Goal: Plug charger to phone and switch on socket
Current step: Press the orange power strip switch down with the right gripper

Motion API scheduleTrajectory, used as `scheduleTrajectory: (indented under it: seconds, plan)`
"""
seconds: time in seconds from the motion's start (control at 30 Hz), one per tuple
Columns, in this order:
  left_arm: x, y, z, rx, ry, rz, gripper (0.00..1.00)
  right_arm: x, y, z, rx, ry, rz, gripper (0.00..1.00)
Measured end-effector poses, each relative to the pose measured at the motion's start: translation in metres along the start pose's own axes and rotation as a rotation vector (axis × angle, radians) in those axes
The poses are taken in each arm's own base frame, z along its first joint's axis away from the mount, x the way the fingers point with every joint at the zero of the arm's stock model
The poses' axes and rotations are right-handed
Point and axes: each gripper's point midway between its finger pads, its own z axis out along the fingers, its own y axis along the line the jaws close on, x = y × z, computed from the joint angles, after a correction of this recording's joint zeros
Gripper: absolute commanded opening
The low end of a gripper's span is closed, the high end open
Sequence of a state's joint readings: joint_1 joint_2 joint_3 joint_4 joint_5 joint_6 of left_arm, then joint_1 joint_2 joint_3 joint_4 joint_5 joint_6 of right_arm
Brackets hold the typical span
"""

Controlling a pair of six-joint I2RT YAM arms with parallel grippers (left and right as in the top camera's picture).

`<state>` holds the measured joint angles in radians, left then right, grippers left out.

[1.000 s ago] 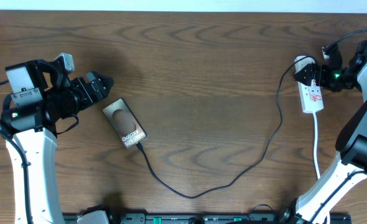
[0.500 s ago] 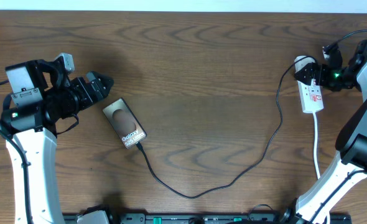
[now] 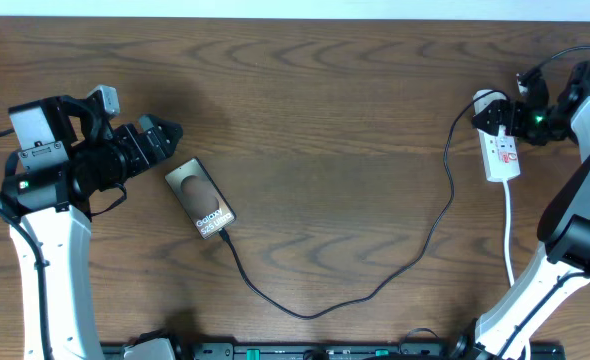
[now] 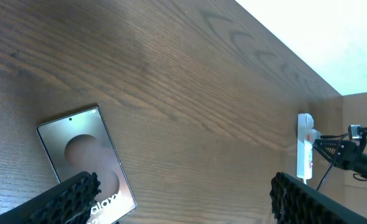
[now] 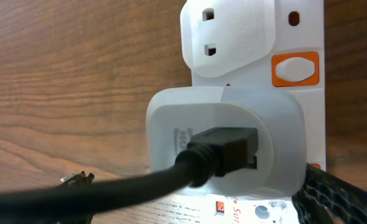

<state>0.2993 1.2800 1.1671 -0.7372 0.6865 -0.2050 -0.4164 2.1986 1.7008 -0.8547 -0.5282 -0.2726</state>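
A dark brown wood-grain counter [image 3: 335,120] fills the overhead view. Along its far edge runs a pale strip [image 3: 295,8], also seen from the left wrist as a bright whitish area. A black rail [image 3: 325,351] with small green parts lines the near edge.

We see a table [image 3: 325,120] of dark brown wood, its grain plain and its finish smooth and dull. The phone [image 3: 201,198] is glossy; the socket [image 3: 500,155] is smooth white plastic, and the charger [image 5: 165,124] pairs satin white plastic with matt black cable.
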Motion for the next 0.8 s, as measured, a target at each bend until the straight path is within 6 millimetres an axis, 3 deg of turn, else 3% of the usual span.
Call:
scheduleTrajectory:
  seconds: [0.8]
  plan:
    - [0.0000, 0.0001, 0.0000, 0.000, 0.000, 0.000, 0.91, -0.0032, -0.0022, 0.0080, 0.022, -0.070, 0.011, 0.93]
